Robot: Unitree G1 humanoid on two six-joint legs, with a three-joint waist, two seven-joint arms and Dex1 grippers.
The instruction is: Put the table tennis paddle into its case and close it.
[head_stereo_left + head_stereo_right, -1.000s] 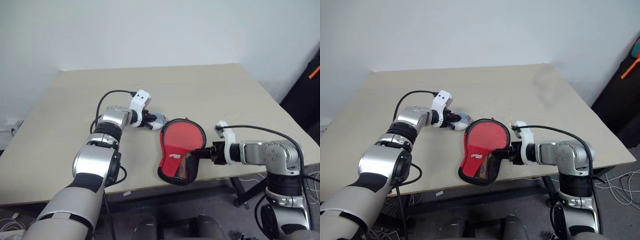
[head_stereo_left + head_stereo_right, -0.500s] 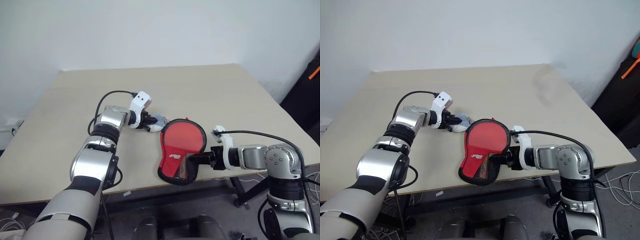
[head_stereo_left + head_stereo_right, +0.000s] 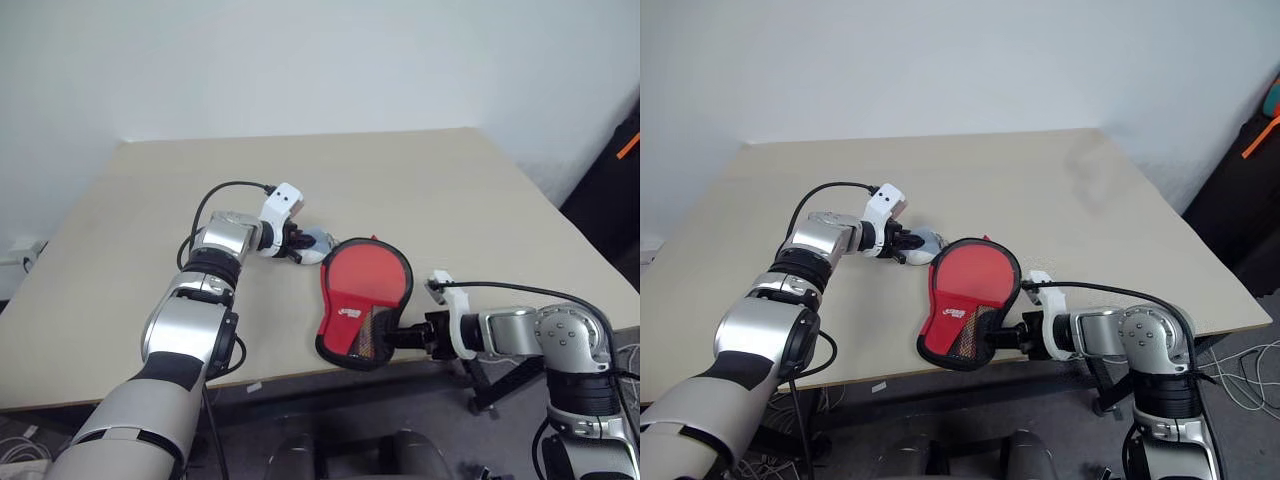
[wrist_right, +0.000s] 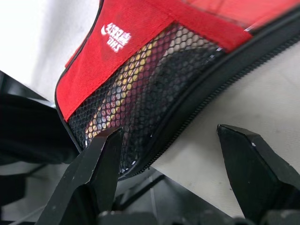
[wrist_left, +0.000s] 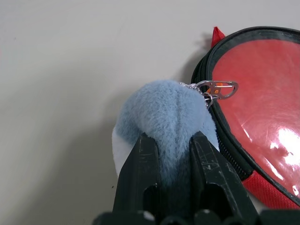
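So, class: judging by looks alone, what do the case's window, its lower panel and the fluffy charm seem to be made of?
The case has a window of clear glossy plastic: glare streaks, red showing through. Its lower panel is black open mesh, holes visible. The charm looks like soft blue-and-white plush: a fuzzy nap, dented between the left gripper fingers.

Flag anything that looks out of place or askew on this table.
The case, with the table tennis paddle inside, lies tilted with its handle end jutting past the table's near edge. The left hand pinches a fluffy blue charm clipped to the zip.
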